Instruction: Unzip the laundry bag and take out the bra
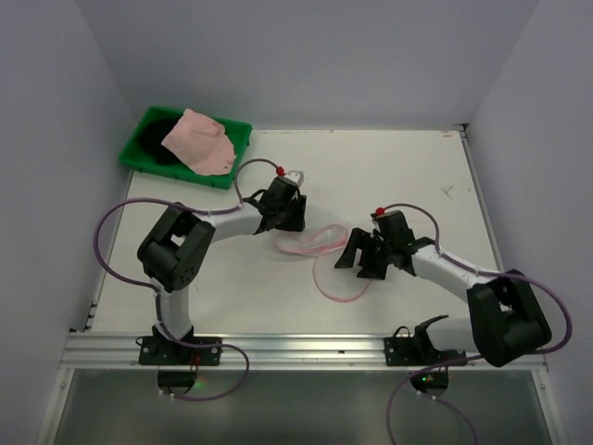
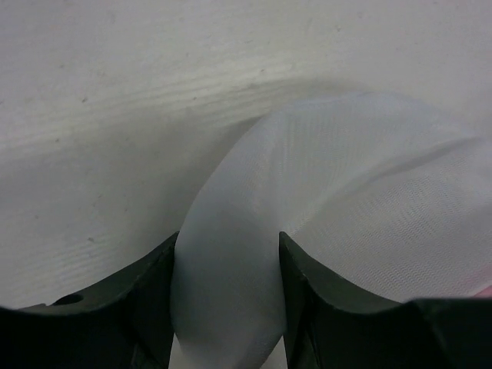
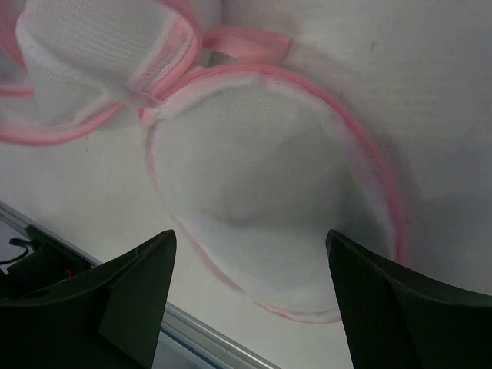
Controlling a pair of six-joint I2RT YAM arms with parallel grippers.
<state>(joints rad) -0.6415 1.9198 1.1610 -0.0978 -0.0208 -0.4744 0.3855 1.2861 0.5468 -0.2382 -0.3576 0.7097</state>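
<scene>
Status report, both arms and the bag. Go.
Left gripper part open around a fold of laundry bag mesh. Right gripper open, facing the bag's other half. Bag unzipped, looks empty; pink garment in green tray. Nothing in the way.

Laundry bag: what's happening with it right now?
The laundry bag lies unzipped and spread open on the table between the arms. The left gripper has a fold of its mesh between its fingers. The right gripper hangs open over the other half. A pink garment, probably the bra, lies on the green tray.
</scene>
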